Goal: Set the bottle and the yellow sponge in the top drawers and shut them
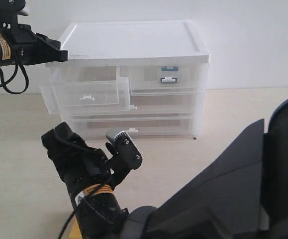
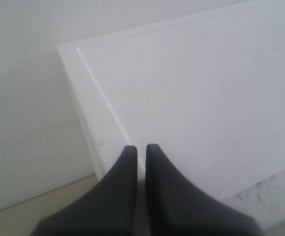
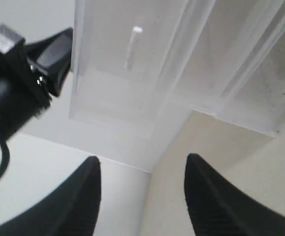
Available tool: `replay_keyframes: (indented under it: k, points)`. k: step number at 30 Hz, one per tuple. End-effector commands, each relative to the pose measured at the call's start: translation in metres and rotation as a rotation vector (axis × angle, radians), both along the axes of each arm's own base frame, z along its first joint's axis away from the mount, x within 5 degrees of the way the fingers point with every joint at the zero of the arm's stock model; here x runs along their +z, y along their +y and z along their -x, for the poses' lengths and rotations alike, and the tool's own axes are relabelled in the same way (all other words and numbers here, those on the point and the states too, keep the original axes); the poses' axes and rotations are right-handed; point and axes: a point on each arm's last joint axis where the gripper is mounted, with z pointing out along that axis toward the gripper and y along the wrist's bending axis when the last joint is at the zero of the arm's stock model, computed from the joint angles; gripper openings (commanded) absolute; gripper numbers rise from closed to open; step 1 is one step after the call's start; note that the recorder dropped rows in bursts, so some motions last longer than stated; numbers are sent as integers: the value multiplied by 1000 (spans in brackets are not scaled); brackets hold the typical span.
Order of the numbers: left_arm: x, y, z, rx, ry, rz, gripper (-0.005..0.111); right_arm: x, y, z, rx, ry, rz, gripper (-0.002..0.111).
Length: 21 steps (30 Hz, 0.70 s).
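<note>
Beside the cabinet [image 1: 134,40] top hovers the left hand [image 2: 141,148], pinched.

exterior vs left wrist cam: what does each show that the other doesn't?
Exterior only: the drawer fronts. The top left drawer is pulled out. The top right drawer is shut, with the bottle showing blue through its front. The full-width drawers and the right arm in the foreground also appear only here.
Left wrist only: the left gripper close up, fingertips almost touching, nothing between them.
Both: the cabinet's white top, the wall and some of the table.
</note>
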Motion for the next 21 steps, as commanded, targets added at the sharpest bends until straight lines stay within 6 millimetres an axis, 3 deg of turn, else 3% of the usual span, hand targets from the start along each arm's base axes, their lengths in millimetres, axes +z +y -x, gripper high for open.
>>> replay_keyframes:
  k: [1, 4, 7, 9, 12, 18, 21]
  points:
    - [-2, 3, -1, 25, 17, -1, 4, 13, -14, 11, 128, -213, 263, 49]
    - [-2, 3, -1, 25, 17, -1, 4, 33, -22, 13, 188, -367, 428, 49]
    - [-2, 3, -1, 23, 16, 0, 4, 55, -26, 17, 362, -480, 886, 49]
    - [-2, 3, -1, 23, 16, 0, 4, 67, -35, 20, 480, -490, 1087, 49]
    - [-2, 3, -1, 25, 17, -1, 4, 82, -56, 16, 612, -435, 1223, 49]
    - [-2, 3, -1, 24, 17, -3, 4, 139, -104, -32, 867, -256, 1410, 49]
    - [-2, 3, -1, 19, 12, -16, 4, 185, -112, -50, 940, -441, 1518, 44]
